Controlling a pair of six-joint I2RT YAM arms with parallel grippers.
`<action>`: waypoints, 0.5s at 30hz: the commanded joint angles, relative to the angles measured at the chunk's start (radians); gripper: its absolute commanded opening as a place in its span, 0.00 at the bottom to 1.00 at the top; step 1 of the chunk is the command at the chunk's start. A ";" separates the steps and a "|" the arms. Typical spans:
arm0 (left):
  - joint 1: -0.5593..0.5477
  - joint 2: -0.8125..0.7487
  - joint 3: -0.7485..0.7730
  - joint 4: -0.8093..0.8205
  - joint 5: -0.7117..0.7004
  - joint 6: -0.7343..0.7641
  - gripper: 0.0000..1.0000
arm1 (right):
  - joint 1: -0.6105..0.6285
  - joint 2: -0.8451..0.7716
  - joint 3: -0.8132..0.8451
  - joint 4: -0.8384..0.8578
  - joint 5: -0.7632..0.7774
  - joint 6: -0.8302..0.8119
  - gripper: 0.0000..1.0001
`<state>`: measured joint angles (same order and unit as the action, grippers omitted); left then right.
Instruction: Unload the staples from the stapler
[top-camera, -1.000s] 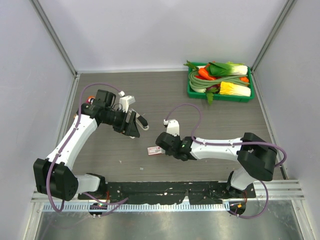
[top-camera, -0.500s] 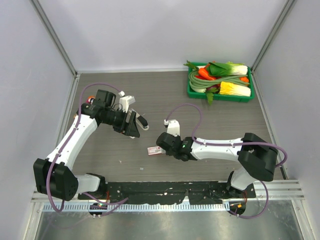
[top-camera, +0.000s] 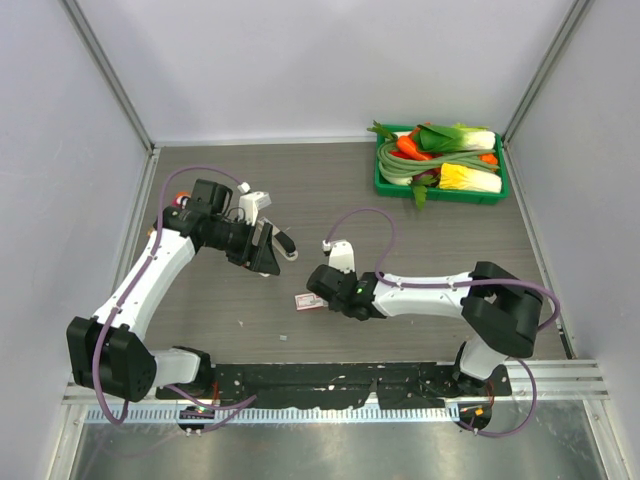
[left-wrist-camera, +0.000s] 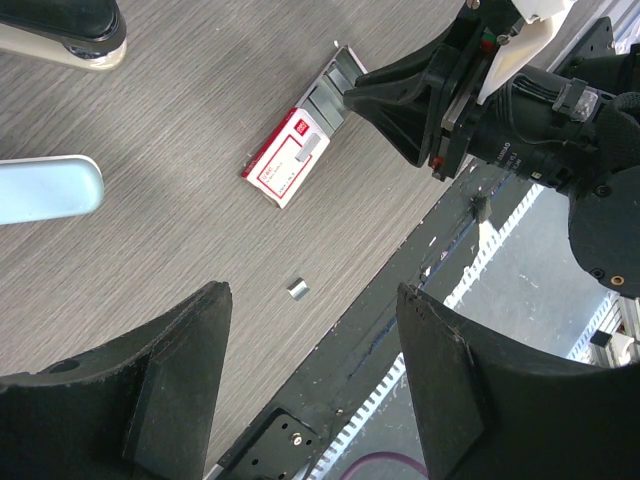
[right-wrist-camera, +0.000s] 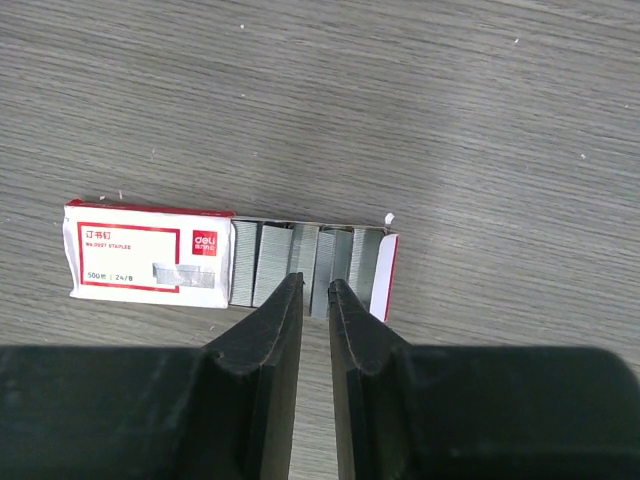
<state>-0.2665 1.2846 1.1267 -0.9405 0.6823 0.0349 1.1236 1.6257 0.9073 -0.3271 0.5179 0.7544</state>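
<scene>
The stapler lies open under my left arm. Its pale blue top (left-wrist-camera: 50, 188) and white underside (left-wrist-camera: 70, 45) show at the left edge of the left wrist view, and it also shows in the top view (top-camera: 284, 241). My left gripper (left-wrist-camera: 310, 400) is open and empty above the left middle of the table. My right gripper (right-wrist-camera: 318, 283) has its jaws almost together on a strip of staples (right-wrist-camera: 324, 262) that sticks out of the open pink-and-white box (right-wrist-camera: 150, 255). A tiny silvery staple bit (left-wrist-camera: 297, 288) lies loose on the table.
The box (top-camera: 307, 302) lies mid-table in front of my right gripper (top-camera: 320, 293). A green tray (top-camera: 450, 198) of vegetables stands at the back right. The black base rail (left-wrist-camera: 400, 290) runs along the near edge.
My right gripper has shifted slightly left, closer to the box. The left arm has not moved.
</scene>
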 joint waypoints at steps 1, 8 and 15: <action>-0.004 -0.030 0.005 -0.004 0.028 0.014 0.70 | -0.002 0.014 0.047 -0.009 0.024 -0.009 0.23; -0.004 -0.036 0.005 -0.007 0.029 0.016 0.70 | -0.002 0.036 0.070 -0.036 0.031 -0.006 0.24; -0.004 -0.037 0.005 -0.007 0.029 0.016 0.70 | -0.002 0.039 0.076 -0.049 0.037 -0.003 0.25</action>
<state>-0.2665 1.2762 1.1267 -0.9417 0.6823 0.0353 1.1236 1.6585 0.9417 -0.3645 0.5194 0.7540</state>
